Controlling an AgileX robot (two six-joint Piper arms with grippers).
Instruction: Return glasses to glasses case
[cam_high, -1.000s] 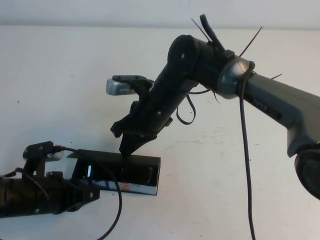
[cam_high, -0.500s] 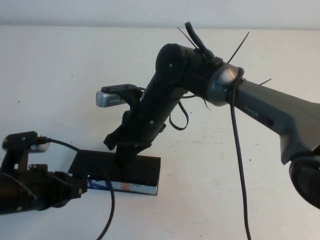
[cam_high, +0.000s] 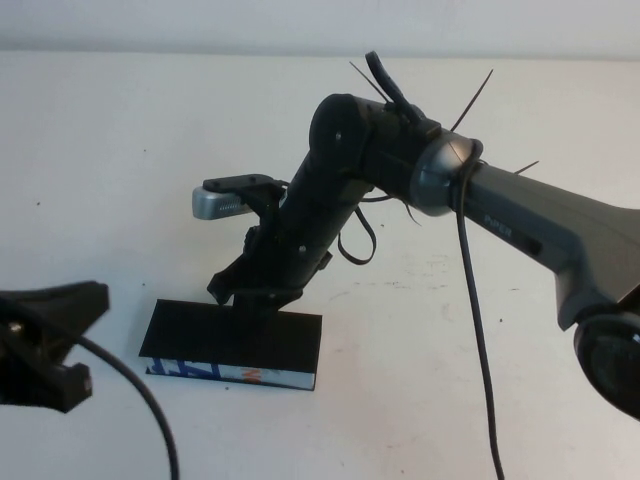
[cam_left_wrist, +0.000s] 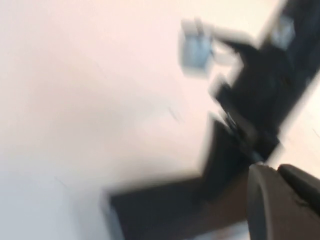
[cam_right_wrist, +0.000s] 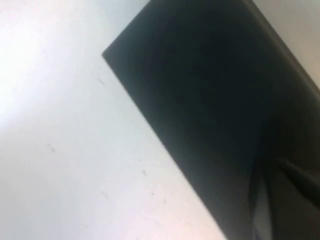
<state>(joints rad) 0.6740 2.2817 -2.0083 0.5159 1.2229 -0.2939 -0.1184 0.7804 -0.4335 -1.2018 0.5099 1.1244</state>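
Observation:
The glasses case (cam_high: 235, 343) lies flat and closed on the white table, its blue, white and orange printed edge facing me. The glasses are not in view. My right gripper (cam_high: 262, 300) is shut, with its tips down on the back part of the case's black lid; the right wrist view shows that lid (cam_right_wrist: 200, 100) close up. My left gripper (cam_left_wrist: 277, 172) is shut and empty, off the case to its left. My left arm (cam_high: 45, 345) shows at the lower left edge. The case is a blurred dark shape in the left wrist view (cam_left_wrist: 165, 210).
The white table (cam_high: 120, 150) spreads all around the case. My right arm (cam_high: 520, 215) reaches in from the right, with loose cables hanging from it. A silver camera block (cam_high: 222, 203) sticks out from the right wrist above the case.
The case's lid has gone from raised to flat shut. My left gripper has risen away from the case and pulled back to the left. My right gripper has stayed pressed on the lid.

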